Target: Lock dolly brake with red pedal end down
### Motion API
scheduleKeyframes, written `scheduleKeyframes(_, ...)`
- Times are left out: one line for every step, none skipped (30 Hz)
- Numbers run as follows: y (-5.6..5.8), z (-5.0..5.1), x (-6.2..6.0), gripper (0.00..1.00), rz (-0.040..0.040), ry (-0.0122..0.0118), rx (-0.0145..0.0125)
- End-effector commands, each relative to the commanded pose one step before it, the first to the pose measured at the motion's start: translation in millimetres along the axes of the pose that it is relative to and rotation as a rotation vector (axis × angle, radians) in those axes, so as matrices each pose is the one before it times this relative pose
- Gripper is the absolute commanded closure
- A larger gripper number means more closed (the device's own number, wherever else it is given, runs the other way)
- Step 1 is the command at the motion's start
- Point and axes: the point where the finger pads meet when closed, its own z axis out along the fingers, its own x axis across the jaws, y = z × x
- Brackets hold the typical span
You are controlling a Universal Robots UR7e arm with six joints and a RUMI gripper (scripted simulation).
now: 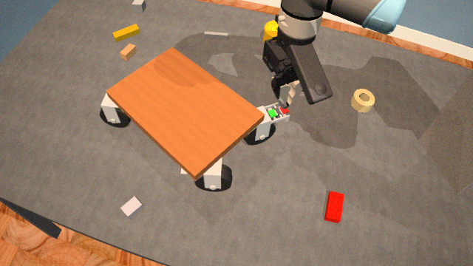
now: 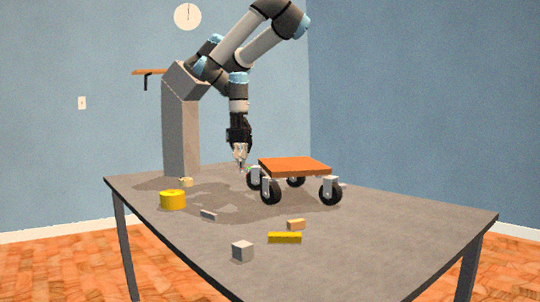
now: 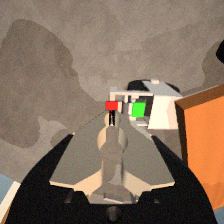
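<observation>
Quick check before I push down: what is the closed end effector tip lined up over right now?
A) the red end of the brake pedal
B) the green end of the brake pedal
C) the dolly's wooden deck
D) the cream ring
A. In the wrist view the shut, empty end effector points straight at the pedal's red end, with the green end off to the side; the top view agrees.

Grey table, wheeled dolly (orange deck), scattered blocks, yellow cyl.
</observation>
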Motion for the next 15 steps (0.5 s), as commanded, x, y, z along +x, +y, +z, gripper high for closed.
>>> scheduleKeyframes(0.27, 1.29, 0.26, 1.00, -0.00024, 0.00052, -0.00071)
scheduleKeyframes(0.00, 0.22, 0.00, 1.00, 0.00000, 0.00000, 0.00000)
scheduleKeyframes(0.00, 0.15, 0.00, 1.00, 0.00000, 0.00000, 0.00000)
scheduleKeyframes(0.00, 0.08, 0.00, 1.00, 0.00000, 0.00000, 0.00000)
scheduleKeyframes(0.00, 0.03, 0.00, 1.00, 0.00000, 0.00000, 0.00000)
scheduleKeyframes(0.00, 0.01, 0.00, 1.00, 0.00000, 0.00000, 0.00000)
scheduleKeyframes(0.00, 0.00, 0.00, 1.00, 0.00000, 0.00000, 0.00000)
scheduleKeyframes(0.00, 0.00, 0.00, 1.00, 0.00000, 0.00000, 0.00000)
scheduleKeyframes(0.00, 0.00, 0.00, 1.00, 0.00000, 0.00000, 0.00000)
scheduleKeyframes(0.00, 0.09, 0.00, 1.00, 0.00000, 0.00000, 0.00000)
scheduleKeyframes(0.00, 0.39, 0.00, 1.00, 0.00000, 0.00000, 0.00000)
scheduleKeyframes(0.00, 0.55, 0.00, 1.00, 0.00000, 0.00000, 0.00000)
scheduleKeyframes(0.00, 0.00, 0.00, 1.00, 0.00000, 0.00000, 0.00000)
scheduleKeyframes(0.00, 0.00, 0.00, 1.00, 0.00000, 0.00000, 0.00000)
scheduleKeyframes(0.00, 0.39, 0.00, 1.00, 0.00000, 0.00000, 0.00000)
